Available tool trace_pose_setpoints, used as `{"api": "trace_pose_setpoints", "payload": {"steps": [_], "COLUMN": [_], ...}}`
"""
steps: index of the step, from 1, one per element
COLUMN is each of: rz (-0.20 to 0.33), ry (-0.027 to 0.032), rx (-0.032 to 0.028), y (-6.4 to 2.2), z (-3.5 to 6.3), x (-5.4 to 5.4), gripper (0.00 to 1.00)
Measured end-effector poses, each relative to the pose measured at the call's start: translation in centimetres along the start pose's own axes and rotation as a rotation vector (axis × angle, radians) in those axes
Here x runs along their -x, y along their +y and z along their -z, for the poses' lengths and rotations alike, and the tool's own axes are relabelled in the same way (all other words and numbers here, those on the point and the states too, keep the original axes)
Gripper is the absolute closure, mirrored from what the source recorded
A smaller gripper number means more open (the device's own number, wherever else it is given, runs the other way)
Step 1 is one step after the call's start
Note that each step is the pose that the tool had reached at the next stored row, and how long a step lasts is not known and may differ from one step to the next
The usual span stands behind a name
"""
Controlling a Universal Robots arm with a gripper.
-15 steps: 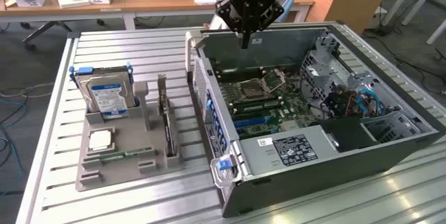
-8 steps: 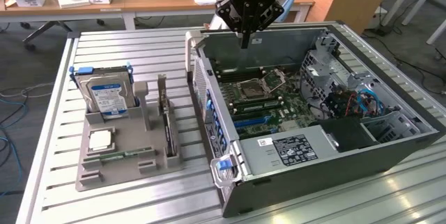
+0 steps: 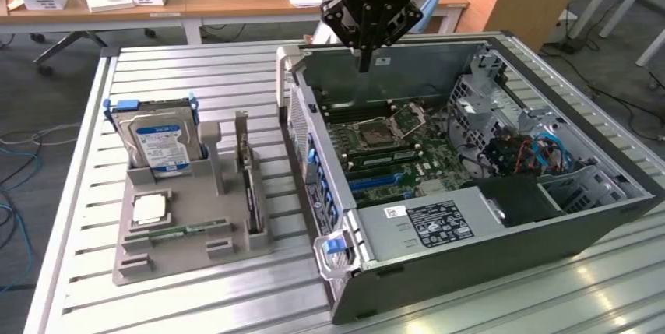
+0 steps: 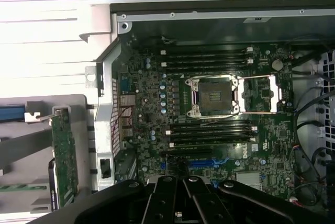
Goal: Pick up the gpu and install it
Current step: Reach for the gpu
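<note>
gpu (image 3: pixel 251 186) not picked yet. It stands on its long edge in a slot of the grey holder (image 3: pixel 187 260), between the hard drive (image 3: pixel 161 143) and the computer case (image 3: pixel 582 217), silver bracket at the far end. The hand (image 3: pixel 364 63) hovers over the open case, clenched on nothing, well apart from the card. My read: the step is the reach for the pick. Doing it well means fingers open before the descent, pads on the bare upper edge of the board rather than on components or the bracket, then a straight lift so the card doesn't bind in its slot. The drive's cradle is near, so not much clearance on that side. The card is thin, rigid and dark green with a dark face, and its bracket is stamped sheet metal. It will likely twist in a grip that's off-centre. The holder looks matte, moulded plastic with square pockets. It also carries a memory stick (image 3: pixel 177 233) standing on its long edge and a square chip (image 3: pixel 149 208). The case lies open with the motherboard (image 3: pixel 395 155) exposed, its socket (image 3: pixel 379 128) empty and its blue slots (image 3: pixel 379 181) free. The tabletop (image 3: pixel 156 69) is ribbed aluminium slats, glossy.
</note>
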State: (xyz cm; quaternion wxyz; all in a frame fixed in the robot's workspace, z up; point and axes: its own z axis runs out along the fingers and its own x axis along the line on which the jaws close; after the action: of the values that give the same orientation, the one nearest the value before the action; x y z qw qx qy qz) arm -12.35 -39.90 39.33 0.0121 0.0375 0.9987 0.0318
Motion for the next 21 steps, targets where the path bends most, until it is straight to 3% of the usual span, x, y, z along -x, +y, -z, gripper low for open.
{"api": "trace_pose_setpoints", "payload": {"steps": [4, 21], "rz": [0.000, 0.000], "ry": [0.0000, 0.0000], "rx": [0.0000, 0.0000], "y": [-0.04, -0.47], "z": [0.00, 0.05], "x": [-0.7, -6.4], "gripper": [0.90, 0.90]}}
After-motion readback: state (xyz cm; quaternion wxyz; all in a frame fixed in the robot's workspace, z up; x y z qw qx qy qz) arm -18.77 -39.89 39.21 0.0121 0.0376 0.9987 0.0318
